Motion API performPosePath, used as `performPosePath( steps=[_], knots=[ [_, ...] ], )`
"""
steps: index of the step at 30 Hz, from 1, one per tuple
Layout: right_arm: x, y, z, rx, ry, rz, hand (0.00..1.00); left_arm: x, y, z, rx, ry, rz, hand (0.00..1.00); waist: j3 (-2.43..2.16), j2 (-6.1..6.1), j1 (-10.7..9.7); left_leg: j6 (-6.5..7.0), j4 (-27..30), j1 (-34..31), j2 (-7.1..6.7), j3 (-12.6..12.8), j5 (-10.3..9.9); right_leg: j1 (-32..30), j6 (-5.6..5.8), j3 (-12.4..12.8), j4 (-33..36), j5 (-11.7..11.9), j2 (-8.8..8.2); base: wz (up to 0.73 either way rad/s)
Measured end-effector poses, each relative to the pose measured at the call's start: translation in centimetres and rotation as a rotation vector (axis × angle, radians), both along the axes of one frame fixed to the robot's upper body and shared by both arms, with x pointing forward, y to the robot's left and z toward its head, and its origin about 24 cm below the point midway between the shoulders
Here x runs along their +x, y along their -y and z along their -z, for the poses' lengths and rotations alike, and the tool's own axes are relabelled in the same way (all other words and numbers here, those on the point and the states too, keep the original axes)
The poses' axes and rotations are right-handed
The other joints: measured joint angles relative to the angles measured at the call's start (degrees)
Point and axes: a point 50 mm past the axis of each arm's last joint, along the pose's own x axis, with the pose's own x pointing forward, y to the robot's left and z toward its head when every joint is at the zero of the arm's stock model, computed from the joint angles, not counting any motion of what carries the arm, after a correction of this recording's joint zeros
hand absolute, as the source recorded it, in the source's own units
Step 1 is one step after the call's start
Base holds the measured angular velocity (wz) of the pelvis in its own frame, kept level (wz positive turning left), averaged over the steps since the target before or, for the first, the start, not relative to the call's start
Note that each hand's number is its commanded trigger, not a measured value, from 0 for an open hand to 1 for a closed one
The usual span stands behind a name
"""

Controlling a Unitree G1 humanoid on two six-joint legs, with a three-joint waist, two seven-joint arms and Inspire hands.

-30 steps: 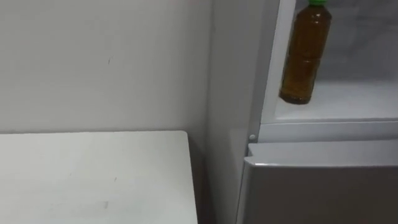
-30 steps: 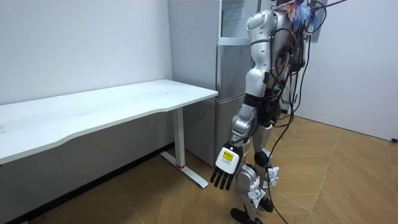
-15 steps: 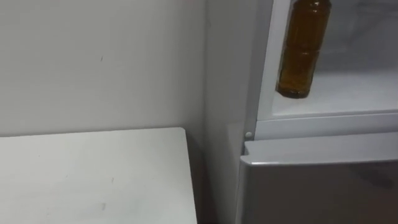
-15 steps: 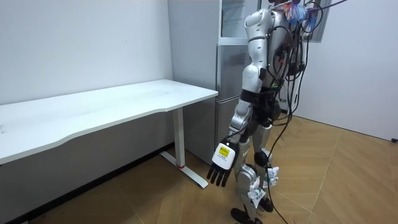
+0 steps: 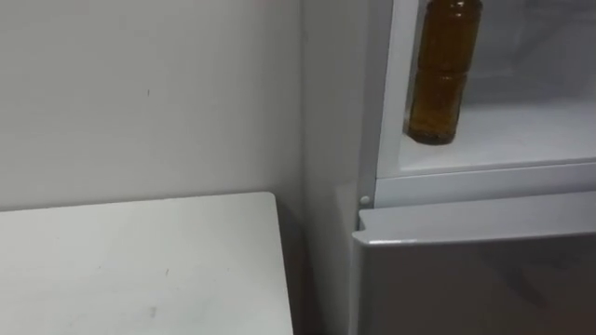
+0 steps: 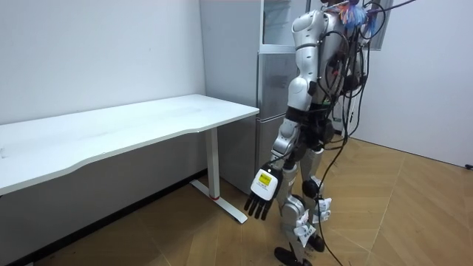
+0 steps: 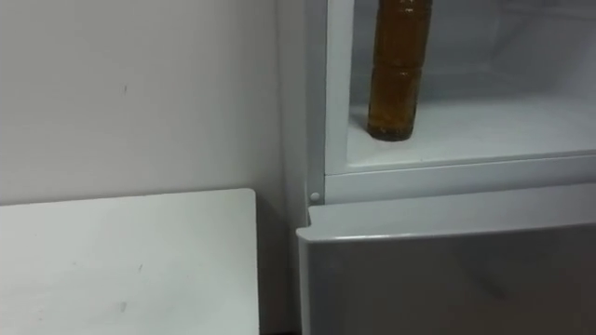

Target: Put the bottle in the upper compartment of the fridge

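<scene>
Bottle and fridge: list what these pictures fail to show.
- Bottle top: cut off by the eye views' upper edge.
- Upper fridge interior: cropped by the top and right edges.
- Left hand: palm turned away from the room view, fingers straight.

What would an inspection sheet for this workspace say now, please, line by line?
Surface: white shelf of the open upper fridge compartment.
Job's things: bottle of brown liquid stands upright on that shelf, near its left front corner.
Clutter: nothing seen.
Hands: left hand hangs low beside the robot's leg, fingers straight, holding nothing.
Cables: nothing seen beyond the robot's own.
Surroundings: white table left of the fridge, whose lower door is shut; white wall; wooden floor.
</scene>
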Motion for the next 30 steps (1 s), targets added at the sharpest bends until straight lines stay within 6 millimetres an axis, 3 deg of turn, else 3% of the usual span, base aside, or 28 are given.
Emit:
performPosePath(
  steps=[7,16,26,30],
  knots=[
    [-1.3,0.2,2.1,0.077,-0.081,0.035,0.0,0.1,-0.1,-0.1,0.005,0.018,0.001,0.0,0.0,0.08,-0.02,0.0,-0.04,0.51,0.06,0.08,0.0,0.38,-0.01,0.91,-0.08,0.02,0.32,-0.04],
    [-3.8,0.6,5.3,0.365,-0.078,0.224,0.0,-0.6,-0.1,-0.3,0.004,0.035,-0.062,0.0,0.02,0.2,-0.7,-0.01,-0.48,0.04,0.09,-0.01,-0.02,-0.05,-0.05,0.88,0.13,-0.11,0.35,0.0],
    [-4.0,0.7,5.3,0.436,-0.025,0.289,0.0,0.2,-0.3,-0.4,0.011,0.083,-0.06,0.0,-0.01,0.29,-1.75,-0.01,-0.72,0.08,-0.11,0.06,-0.02,-0.46,-0.05,1.25,0.72,-0.13,0.61,-0.02],
    [-4.4,2.1,4.4,0.464,0.073,0.39,0.0,-0.1,-0.7,-0.6,0.023,0.086,-0.057,0.0,-0.03,-0.02,-1.99,-0.01,-0.73,0.58,-0.05,0.82,-0.02,-0.36,-0.04,1.32,0.13,-0.13,0.66,-0.05]
  ],
)
